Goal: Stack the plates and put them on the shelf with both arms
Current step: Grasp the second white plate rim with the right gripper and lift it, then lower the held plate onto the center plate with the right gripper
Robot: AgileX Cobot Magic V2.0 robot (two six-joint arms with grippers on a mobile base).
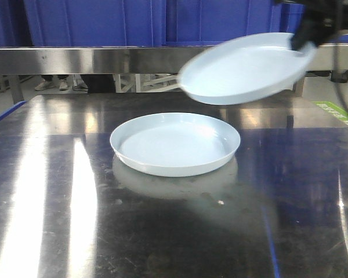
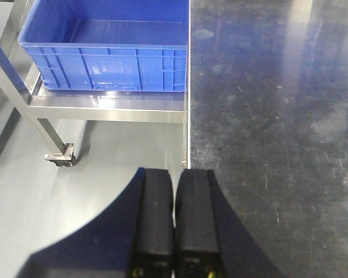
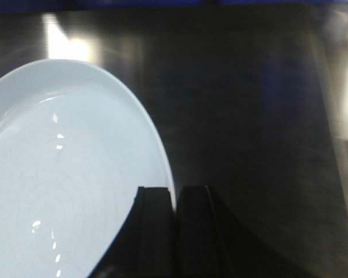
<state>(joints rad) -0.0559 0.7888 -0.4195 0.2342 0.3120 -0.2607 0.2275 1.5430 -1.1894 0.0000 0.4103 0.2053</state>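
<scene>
One pale bluish-white plate [image 1: 175, 142] lies flat on the steel table [image 1: 162, 231], near its middle. A second plate [image 1: 246, 68] hangs tilted in the air above and to the right of it, blurred. My right gripper [image 1: 306, 47] is shut on this plate's right rim; in the right wrist view the rim of the plate [image 3: 64, 174] runs between the fingers of the right gripper [image 3: 175, 194]. My left gripper [image 2: 175, 176] is shut with nothing in it, over the table's left edge. The shelf is not clearly in view.
A steel rail [image 1: 93, 58] crosses behind the table, with blue crates [image 1: 104, 20] above it. In the left wrist view a blue bin [image 2: 104, 49] sits on a low steel rack [image 2: 104, 107] left of the table edge [image 2: 188, 116], above grey floor.
</scene>
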